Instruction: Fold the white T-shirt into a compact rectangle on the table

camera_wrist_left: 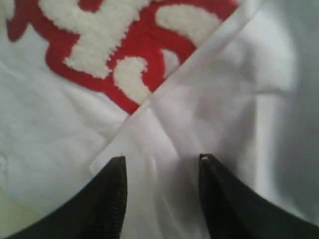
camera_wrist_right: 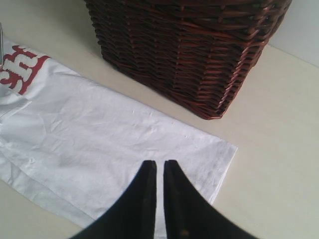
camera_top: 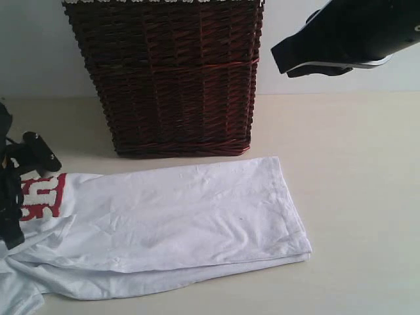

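Exterior view: we see the white T-shirt (camera_top: 177, 216) on the tabletop (camera_top: 354, 197) in front of the basket (camera_top: 170, 79), folded lengthwise to a long strip; approx. halfway, crosswise folds left. Left tool (camera_wrist_left: 162, 159) apart over cloth nr lettering; right tool (camera_wrist_right: 158, 163) together, empty, above the hem.

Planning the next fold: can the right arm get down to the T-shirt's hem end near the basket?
Probably yes. The right gripper hangs shut above the white T-shirt near its hem; nothing lies between, and the basket stands apart.
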Tool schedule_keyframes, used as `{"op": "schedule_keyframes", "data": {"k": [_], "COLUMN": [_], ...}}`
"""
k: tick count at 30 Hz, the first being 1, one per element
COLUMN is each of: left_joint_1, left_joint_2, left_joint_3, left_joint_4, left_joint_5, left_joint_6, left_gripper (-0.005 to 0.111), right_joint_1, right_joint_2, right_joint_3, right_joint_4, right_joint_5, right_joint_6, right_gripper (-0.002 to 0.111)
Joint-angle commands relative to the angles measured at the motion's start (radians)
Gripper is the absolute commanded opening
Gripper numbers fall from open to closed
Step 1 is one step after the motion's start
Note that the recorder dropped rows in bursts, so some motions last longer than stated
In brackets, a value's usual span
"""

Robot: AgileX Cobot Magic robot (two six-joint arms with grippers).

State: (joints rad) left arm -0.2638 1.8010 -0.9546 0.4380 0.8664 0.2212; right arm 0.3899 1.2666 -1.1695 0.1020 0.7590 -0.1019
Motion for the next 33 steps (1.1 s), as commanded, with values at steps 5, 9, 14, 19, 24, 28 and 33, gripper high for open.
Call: {"op": "schedule_keyframes", "data": {"k": [5,9,14,19,24,28,33], "left_joint_1": [0.056,0.056,0.056,0.056,0.056,0.056,0.056], "left_joint_2": [0.162,0.121,0.034,0.010,0.010,0.010,0.010], "left_joint_3": [0.001,-0.035,-0.049,-0.049,-0.049,-0.049,-0.049], "left_joint_4": [-0.010,-0.009,0.001,0.054,0.281,0.446,0.330], "left_joint_5": [-0.175,-0.173,-0.211,-0.289,-0.317,-0.290,-0.272], "left_joint_6": [-0.005,-0.009,-0.013,-0.025,-0.280,-0.526,-0.497], "left_gripper": [0.034,0.000,0.000,0.000,0.025,0.054,0.055], "right_joint_1": [-0.005,-0.005,-0.005,-0.005,-0.005,-0.005,-0.005], "right_joint_2": [-0.008,-0.008,-0.008,-0.008,-0.008,-0.008,-0.008], "right_joint_3": [-0.007,-0.007,-0.007,-0.007,-0.007,-0.007,-0.007], "right_joint_4": [0.003,0.003,0.003,0.003,0.003,0.003,0.003], "right_joint_5": [-0.019,-0.019,-0.014,-0.014,-0.014,-0.014,-0.014], "right_joint_6": [-0.002,-0.002,-0.002,-0.002,-0.002,-0.002,-0.002], "right_gripper": [0.008,0.008,0.008,0.008,0.008,0.008,0.008]}}
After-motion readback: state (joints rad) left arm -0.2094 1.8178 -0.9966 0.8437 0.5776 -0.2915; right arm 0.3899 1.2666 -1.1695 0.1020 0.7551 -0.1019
